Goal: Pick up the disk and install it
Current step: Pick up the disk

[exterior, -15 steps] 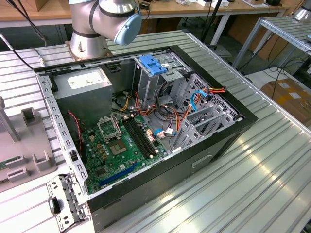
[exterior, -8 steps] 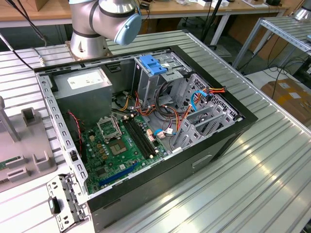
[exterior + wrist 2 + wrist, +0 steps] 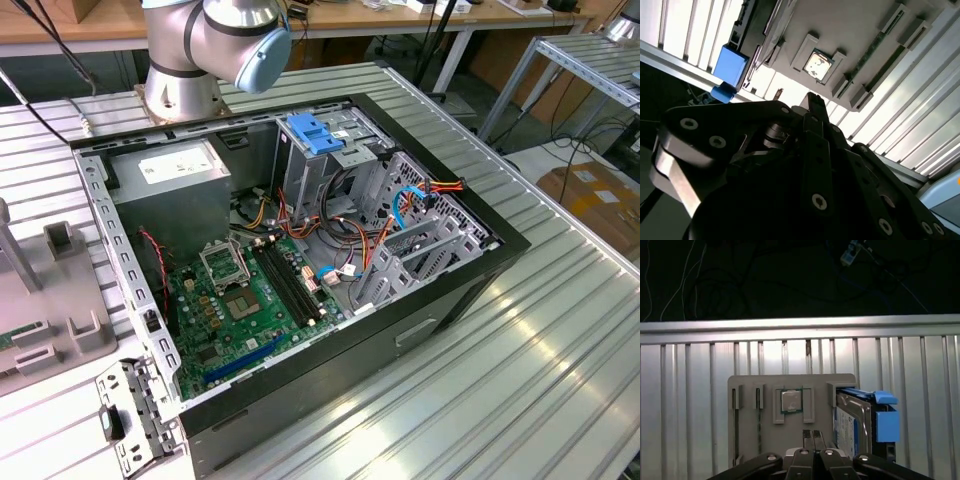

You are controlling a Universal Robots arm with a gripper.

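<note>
The disk [image 3: 862,422] stands on edge in a slot at one end of a grey holder plate [image 3: 750,382], its white label and bright blue carrier rails showing. In the second wrist view the blue rail end of the disk [image 3: 730,67] sits beside the same plate [image 3: 850,30]. My gripper [image 3: 812,436] hovers above the plate, in line with the processor chip [image 3: 791,401] and off to the side of the disk, touching nothing. Its two black fingertips sit pressed together, so it is shut and empty; the gripper [image 3: 814,100] looks the same in the second wrist view.
The open computer case [image 3: 430,300] lies on the ribbed metal table [image 3: 560,380], with a drive cage topped by a light-blue latch [image 3: 315,132], a grey power-supply box [image 3: 170,185] and the green motherboard [image 3: 240,310]. The arm's base [image 3: 185,90] stands behind it. Memory sticks [image 3: 759,420] stand in the plate.
</note>
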